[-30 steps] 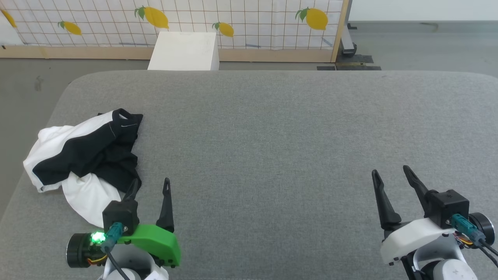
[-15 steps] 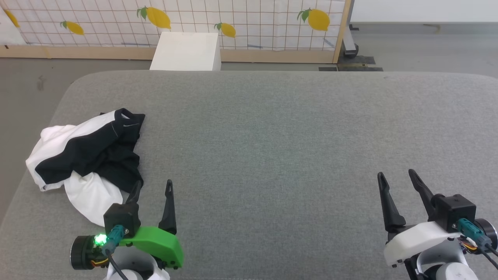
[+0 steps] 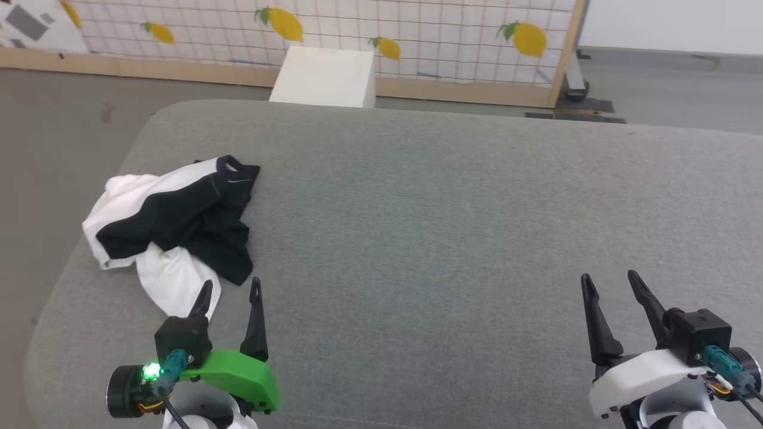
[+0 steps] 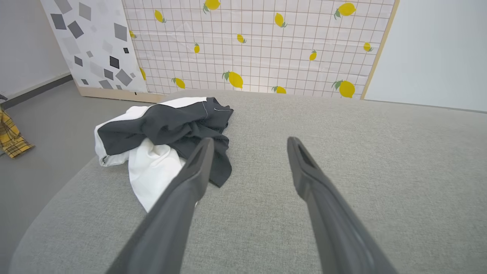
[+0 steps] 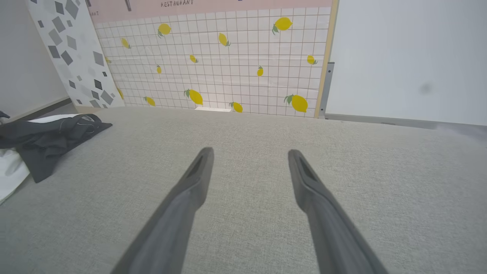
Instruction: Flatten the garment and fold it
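The garment (image 3: 173, 229) lies crumpled at the left side of the grey padded table (image 3: 417, 208), black cloth over white, with a small white logo at its far corner. My left gripper (image 3: 229, 287) hovers open just in front of it, its left finger over the white hem. The left wrist view has the garment (image 4: 163, 137) ahead and left of the open left gripper (image 4: 249, 142). Near the front right my right gripper (image 3: 611, 279) stands open over bare cloth, far from the garment. From the right wrist the garment (image 5: 45, 140) lies at the left edge, and the right gripper (image 5: 249, 152) is open.
A white box (image 3: 325, 77) stands on the floor behind the table. A lemon-patterned panel (image 3: 357, 36) with a wooden frame runs along the back. The table's rounded left edge (image 3: 65, 268) is close beside the garment. A yellow plaid cloth (image 4: 11, 139) lies on the floor.
The head camera has turned left, so the whole picture has shifted right. Both grippers stay open and sit slightly lower in view. The garment has not been touched.
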Motion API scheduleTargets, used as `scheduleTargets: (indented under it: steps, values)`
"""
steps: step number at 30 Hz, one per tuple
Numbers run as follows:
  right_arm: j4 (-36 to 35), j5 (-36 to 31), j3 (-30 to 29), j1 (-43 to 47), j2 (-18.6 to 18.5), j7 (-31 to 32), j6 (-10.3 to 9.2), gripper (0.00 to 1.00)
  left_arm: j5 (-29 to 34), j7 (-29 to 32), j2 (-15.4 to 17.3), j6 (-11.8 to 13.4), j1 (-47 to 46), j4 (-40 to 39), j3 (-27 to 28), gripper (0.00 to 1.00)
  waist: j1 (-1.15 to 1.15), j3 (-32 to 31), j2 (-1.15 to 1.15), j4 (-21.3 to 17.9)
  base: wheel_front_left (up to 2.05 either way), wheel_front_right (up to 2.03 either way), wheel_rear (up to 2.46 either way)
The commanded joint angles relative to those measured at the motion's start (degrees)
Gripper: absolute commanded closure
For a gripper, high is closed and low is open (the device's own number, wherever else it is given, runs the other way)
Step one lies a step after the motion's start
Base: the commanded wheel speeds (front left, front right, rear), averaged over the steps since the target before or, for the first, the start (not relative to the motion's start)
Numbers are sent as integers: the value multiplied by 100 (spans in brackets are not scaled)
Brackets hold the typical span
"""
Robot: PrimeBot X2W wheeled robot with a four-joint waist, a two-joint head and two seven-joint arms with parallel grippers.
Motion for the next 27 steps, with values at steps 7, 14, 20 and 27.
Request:
scheduleTargets:
  steps: [7, 14, 20, 27]
  values:
    - [135, 163, 39, 71, 2, -130, -4, 0, -102, -125, 30, 62, 97, 45, 82, 0, 0, -48, 0, 518, 0, 0, 0]
    - [218, 241, 84, 105, 3, -213, -4, 0, -143, -208, 43, 62, 145, 99, 52, 0, 0, -72, 0, 902, 0, 0, 0]
    - [294, 340, 101, 138, 3, -284, -5, 0, -194, -279, 45, 78, 172, 151, 36, 0, 0, -97, 0, 1198, 0, 0, 0]
    - [383, 436, 127, 168, 3, -365, -5, 0, -260, -359, 57, 100, 231, 203, 42, 0, 0, -120, 0, 1425, 0, 0, 0]
